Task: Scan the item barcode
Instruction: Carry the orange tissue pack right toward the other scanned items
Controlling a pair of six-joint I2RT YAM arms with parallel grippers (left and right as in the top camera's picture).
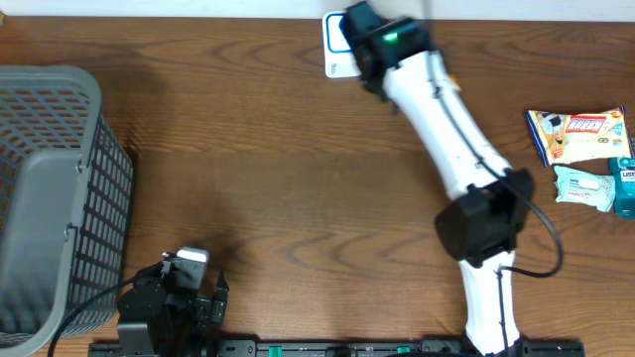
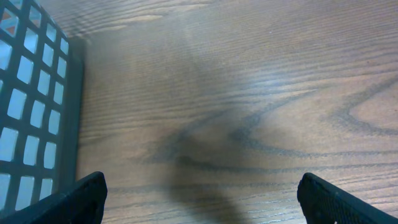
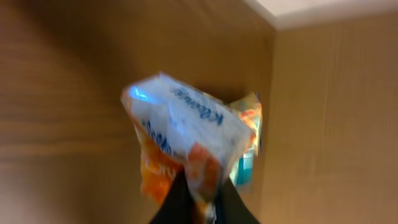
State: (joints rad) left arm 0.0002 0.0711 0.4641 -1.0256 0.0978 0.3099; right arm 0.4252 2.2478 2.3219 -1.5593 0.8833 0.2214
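Right pincer (image 3: 200, 200) is clamped shut on a soft plastic packet (image 3: 186, 130), gripping it by its lower edge so that the packet stands up from between the two dark fingers. In the right wrist view the packet is blurred. It is mostly white with blue lettering, a blue patch near one upper corner and orange areas along its lower side. Behind it there is a scrap of orange and teal colour, too blurred to identify.

From overhead, the right arm (image 1: 446, 119), white with black joints, stretches from the near edge of the brown wooden table (image 1: 258, 159) diagonally to the far edge, near the middle. A green light glows on its wrist. Just beyond the wrist a flat white and blue shape (image 1: 333, 58) shows at the table's far edge. It cannot be told from this view whether this is the held packet.

Left pincer (image 2: 202, 202) is at the near left of the table with its fingers spread wide apart and nothing between them. Its wrist view shows bare wood grain, with a shadow beneath, and a basket's side at the left. The grey mesh basket (image 1: 60, 119) stands just to its left, at the table's left side.

Well apart from both arms, at the right edge of the table, three things lie close together: a snack packet (image 1: 577, 134) printed in orange and white, a pale green tissue pack (image 1: 585, 186) just below it, and a teal item (image 1: 625, 186) cut off by the picture's edge.
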